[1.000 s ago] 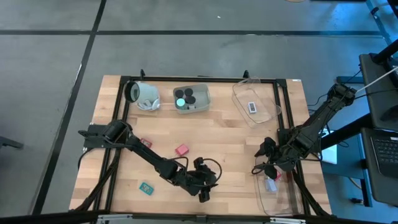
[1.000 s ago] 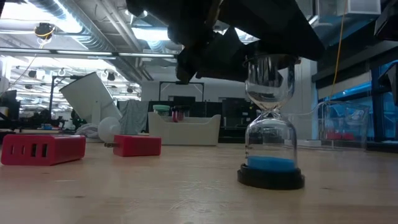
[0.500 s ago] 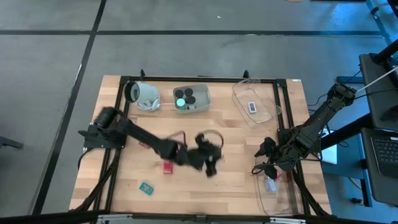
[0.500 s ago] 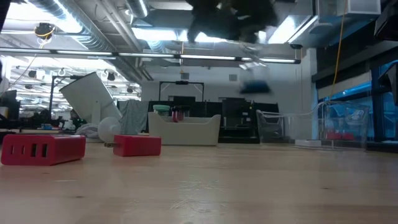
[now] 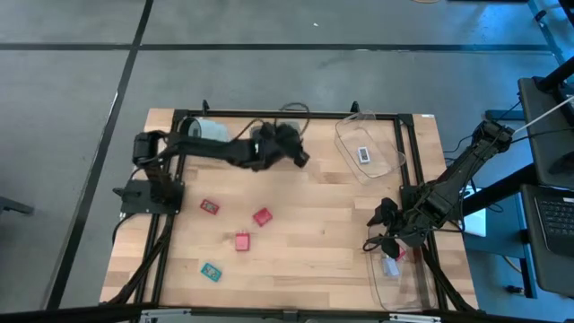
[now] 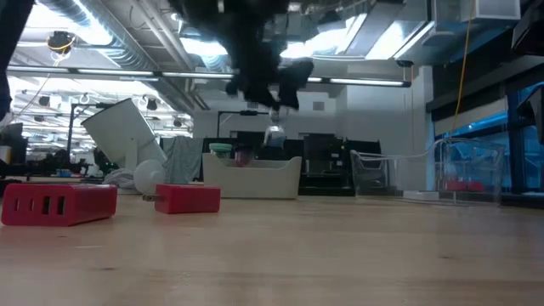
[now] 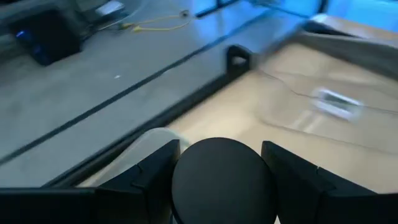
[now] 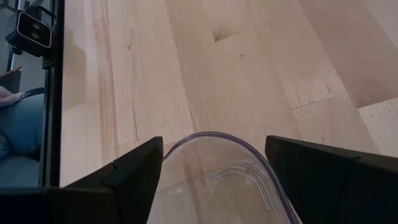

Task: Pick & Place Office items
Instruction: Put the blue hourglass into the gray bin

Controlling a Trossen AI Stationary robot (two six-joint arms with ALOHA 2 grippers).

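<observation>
**Left gripper holds a black-capped item over the grey tray**

High view: left gripper point(image 5: 289, 146) above grey tray point(image 5: 276, 144); three red blocks point(image 5: 261, 216) lie well in front of it.

Left wrist view: fingers point(image 7: 155, 174) clamp the black round cap point(image 7: 222, 180).

Right wrist view: right gripper point(image 8: 214, 165) spread wide over a clear tray point(image 8: 217, 168).

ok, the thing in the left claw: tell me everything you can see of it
The black-capped item shows the left wrist camera a round, matte black end, smooth like plastic, seated between the left claw's two dark fingers, which press on its sides. From table height a small clear, glassy bulb hangs below the claw. It is blurred, so its shape and contents cannot be told. It is in the air, above the pale tray at the back of the table, touching only the claw.
</observation>
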